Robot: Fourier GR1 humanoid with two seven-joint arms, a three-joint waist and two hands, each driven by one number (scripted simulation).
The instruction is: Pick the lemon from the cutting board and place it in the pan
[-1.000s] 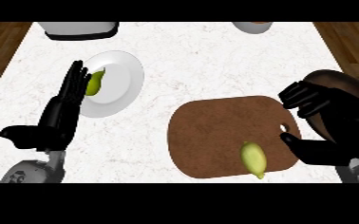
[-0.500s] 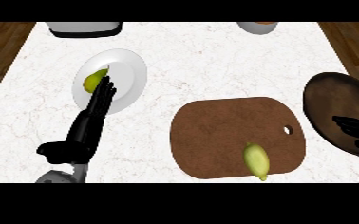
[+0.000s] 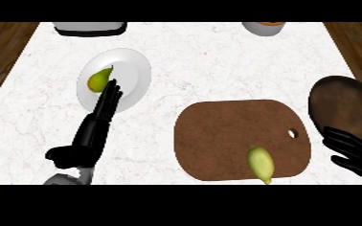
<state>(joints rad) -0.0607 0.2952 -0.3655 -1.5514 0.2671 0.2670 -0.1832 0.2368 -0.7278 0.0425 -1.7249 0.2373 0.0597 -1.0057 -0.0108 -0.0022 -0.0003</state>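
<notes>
The lemon [image 3: 260, 163], pale yellow-green and elongated, lies on the near edge of the brown cutting board [image 3: 226, 134]. The dark brown pan [image 3: 341, 103] sits at the counter's right edge, partly cut off by the view. My right hand [image 3: 345, 148] shows only at the lower right, fingers spread, just right of the board and below the pan, holding nothing. My left hand [image 3: 96, 124] rests open at the lower left, its straight fingers pointing up over the rim of a white plate.
The white plate [image 3: 130, 69] at the left carries a yellow-green pear [image 3: 98, 79]. A grey appliance [image 3: 90, 27] stands at the back left and a small bowl [image 3: 264, 28] at the back right. Wooden floor shows past both counter sides.
My right hand has dropped from over the pan to the view's lower right corner. My left hand has shifted right and tilted, its fingertips now over the plate's middle.
</notes>
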